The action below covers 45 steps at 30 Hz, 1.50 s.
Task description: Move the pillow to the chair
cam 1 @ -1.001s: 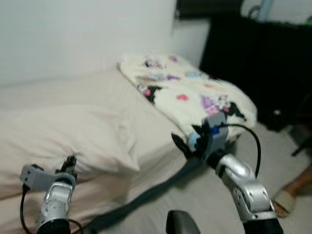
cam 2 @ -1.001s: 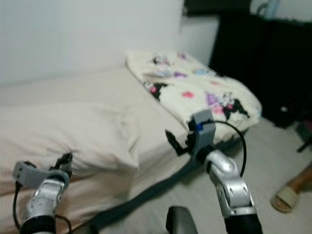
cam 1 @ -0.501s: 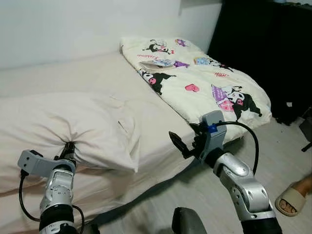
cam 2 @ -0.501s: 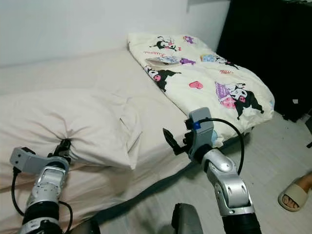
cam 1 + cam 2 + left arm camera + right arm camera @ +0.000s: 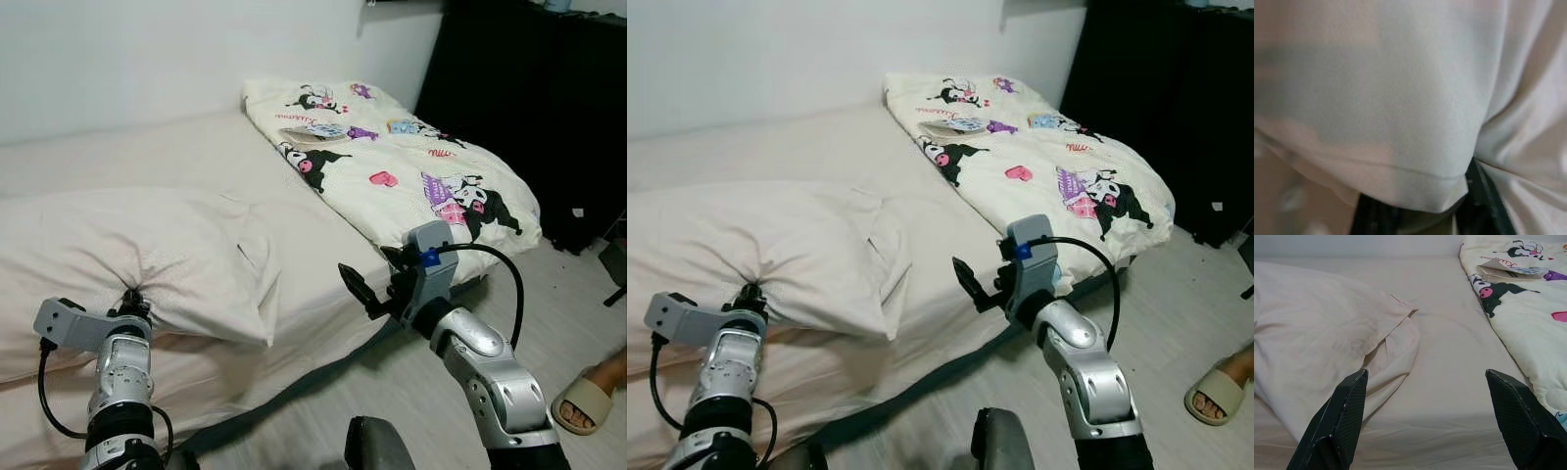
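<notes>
Four views: two head eyes looking down over the bed, and one camera on each wrist.

Both head eyes look forward and down from above the bed's (image 5: 294, 225) near edge, sharing the pillow (image 5: 127, 245), the quilt (image 5: 392, 166) and both arms. The left wrist camera sits very close against pillow cloth (image 5: 1400, 98), blurred. The right wrist camera looks low across the bed from off its near edge, between its own fingers (image 5: 1337, 416), taking in the pillow's corner and the quilt's edge.
</notes>
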Available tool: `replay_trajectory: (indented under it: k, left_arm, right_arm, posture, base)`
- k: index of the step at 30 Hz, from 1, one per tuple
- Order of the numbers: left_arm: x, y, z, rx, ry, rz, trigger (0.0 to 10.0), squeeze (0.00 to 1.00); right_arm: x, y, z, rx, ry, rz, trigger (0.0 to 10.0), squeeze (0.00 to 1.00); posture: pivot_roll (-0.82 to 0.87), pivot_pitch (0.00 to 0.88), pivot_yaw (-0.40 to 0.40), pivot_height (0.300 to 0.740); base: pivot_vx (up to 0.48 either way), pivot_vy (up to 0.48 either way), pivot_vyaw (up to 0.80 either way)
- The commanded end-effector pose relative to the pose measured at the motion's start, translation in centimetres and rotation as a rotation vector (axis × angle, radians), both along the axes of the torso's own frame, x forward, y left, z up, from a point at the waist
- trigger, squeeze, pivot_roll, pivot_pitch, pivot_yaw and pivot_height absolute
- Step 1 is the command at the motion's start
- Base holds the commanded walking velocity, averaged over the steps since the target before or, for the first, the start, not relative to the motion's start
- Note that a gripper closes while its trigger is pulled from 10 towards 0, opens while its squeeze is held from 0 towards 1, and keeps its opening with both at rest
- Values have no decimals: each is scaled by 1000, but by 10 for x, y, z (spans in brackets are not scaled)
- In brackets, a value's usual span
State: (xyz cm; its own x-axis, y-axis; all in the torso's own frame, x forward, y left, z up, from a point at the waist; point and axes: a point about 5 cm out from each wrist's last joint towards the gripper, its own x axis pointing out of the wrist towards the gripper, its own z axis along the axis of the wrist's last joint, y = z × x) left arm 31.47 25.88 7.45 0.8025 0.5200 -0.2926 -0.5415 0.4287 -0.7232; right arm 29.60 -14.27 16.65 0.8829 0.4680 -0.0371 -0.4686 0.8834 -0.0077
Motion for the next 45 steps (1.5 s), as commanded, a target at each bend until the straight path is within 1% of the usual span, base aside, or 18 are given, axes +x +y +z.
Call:
replay_trajectory:
  k: [1, 10, 15, 16, 19, 21, 24, 27, 29, 30, 31, 32, 33, 37, 39, 40, 41, 45]
  left_arm:
    - [1, 6, 6, 44, -6, 19, 0, 0]
    - [-2, 10, 2, 54, -3, 29, 0, 0]
    - [0, 13, 7, 61, -27, 34, 0, 0]
    - [2, 15, 13, 69, -51, 34, 0, 0]
    - [13, 19, 51, 98, -192, 30, 0, 0]
    - [14, 20, 58, 103, -221, 28, 0, 0]
    - [19, 20, 106, 156, -380, 8, 0, 0]
    - [19, 20, 117, 175, -414, 2, 0, 0]
    - [19, 16, 142, 199, -500, -29, 0, 0]
    - [19, 13, 150, 203, -532, -48, 0, 0]
    - [19, 13, 150, 203, -532, -48, 0, 0]
    - [16, 5, 161, 216, -576, -100, 0, 0]
    - [16, 5, 161, 216, -576, -100, 0, 0]
    - [6, -20, 170, 268, -610, -213, 0, 0]
    - [6, -20, 170, 268, -610, -213, 0, 0]
    - [1, -28, 171, 293, -613, -245, 0, 0]
    - [1, -28, 171, 293, -613, -245, 0, 0]
    - [-14, -45, 171, 336, -592, -322, 235, 0]
  right_arm:
    - [-2, 0, 1, 15, 2, -3, 10000, 0]
    - [-1, 3, 2, 18, 2, 12, 10000, 0]
    - [0, 4, 2, 19, -1, 17, 10000, 0]
    - [1, 5, 2, 19, -2, 20, 10000, 0]
    - [2, 8, 2, 24, -5, 36, 10000, 0]
    - [2, 9, 2, 25, -5, 38, 10000, 0]
    - [3, 12, 3, 30, -7, 49, 10000, 0]
    - [4, 12, 3, 32, -8, 51, 10000, 0]
    - [5, 14, 3, 34, -12, 58, 10000, 0]
    - [6, 15, 4, 36, -15, 61, 10000, 0]
    - [6, 15, 4, 36, -15, 61, 10000, 0]
    - [6, 17, 7, 49, -32, 72, 10000, 0]
    - [6, 17, 7, 49, -32, 72, 10000, 0]
    - [4, 21, 11, 62, -55, 126, 10000, 0]
    - [4, 21, 11, 62, -55, 126, 10000, 0]
    - [2, 23, 11, 67, -57, 143, 10000, 0]
    - [2, 23, 11, 67, -57, 143, 10000, 0]
    - [1, 33, 10, 86, -61, 183, 10000, 0]
  posture:
    - [-131, 0, -49, 486]
    - [-133, 0, -49, 486]
    - [-131, 0, -51, 486]
    - [-129, 0, -52, 486]
    - [-119, 0, -56, 486]
    - [-117, 0, -57, 486]
    - [-105, 0, -61, 486]
    - [-105, 0, -61, 486]
    - [-96, 0, -65, 486]
    - [-98, 0, -65, 486]
    - [-98, 0, -65, 486]
    - [-100, 0, -63, 486]
    - [-100, 0, -63, 486]
    - [-91, 0, -64, 491]
    - [-91, 0, -64, 491]
    - [-84, 0, -66, 496]
    - [-84, 0, -66, 496]
    - [-61, 0, -73, 516]
  base:
    - [0, 0, 0]
    - [0, 0, 0]
    - [0, 0, 0]
    - [0, 0, 0]
    - [0, 0, 0]
    - [0, 0, 0]
    - [0, 0, 0]
    - [0, 0, 0]
    - [0, 0, 0]
    - [0, 0, 0]
    - [0, 0, 0]
    - [0, 0, 0]
    - [0, 0, 0]
    - [0, 0, 0]
    - [0, 0, 0]
    - [0, 0, 0]
    - [0, 0, 0]
    - [0, 0, 0]
